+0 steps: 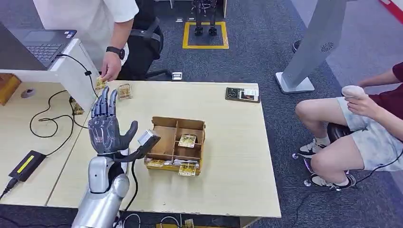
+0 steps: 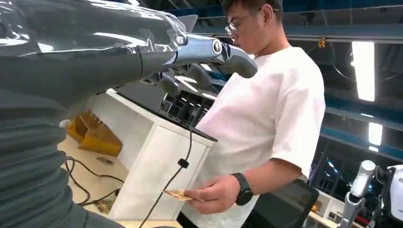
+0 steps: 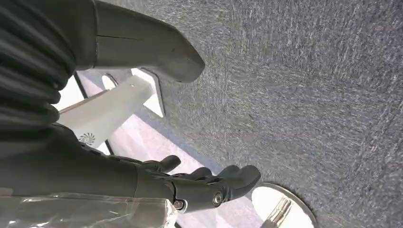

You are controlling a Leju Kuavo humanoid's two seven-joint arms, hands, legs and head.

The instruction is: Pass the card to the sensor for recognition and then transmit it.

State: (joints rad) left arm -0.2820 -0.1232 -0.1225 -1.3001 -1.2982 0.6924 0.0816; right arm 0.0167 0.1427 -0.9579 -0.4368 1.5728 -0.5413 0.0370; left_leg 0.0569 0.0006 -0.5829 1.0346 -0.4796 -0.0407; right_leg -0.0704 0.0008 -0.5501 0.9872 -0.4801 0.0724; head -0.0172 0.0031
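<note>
Grey and shiny, the left hand (image 1: 108, 127) is held up above the light wooden table (image 1: 228, 142). Its fingers (image 1: 105, 103) point up and away from the robot, and its thumb sticks out to the side. The fingers are spread apart and there is nothing in them.

Past the fingertips, a person in a white shirt stands at the far side of the table. The person's hand (image 1: 110, 66) pinches a small gold card (image 1: 99, 83) just beyond the robot's fingers. In the left wrist view the same card (image 2: 178, 194) lies flat in the person's hand (image 2: 214, 194), and it is not touching the robot's hand (image 2: 142, 52). A black watch (image 1: 116, 51) is on that wrist. One more gold card (image 1: 125, 91) lies on the table just beside the raised fingers.

On the thumb side of the left hand sits a brown cardboard box (image 1: 177, 142) with little sections. More gold cards are in it, and one (image 1: 187, 140) lies in a middle section. Between the thumb and the box is a small grey block on a black stalk (image 1: 148, 138).

The right hand (image 3: 199, 183) hangs over grey carpet (image 3: 309, 95). Its dark fingers are bent a little and spread, and it holds nothing. A white stand (image 3: 114, 107) is near it.

Another person sits on a chair well apart from the table.
</note>
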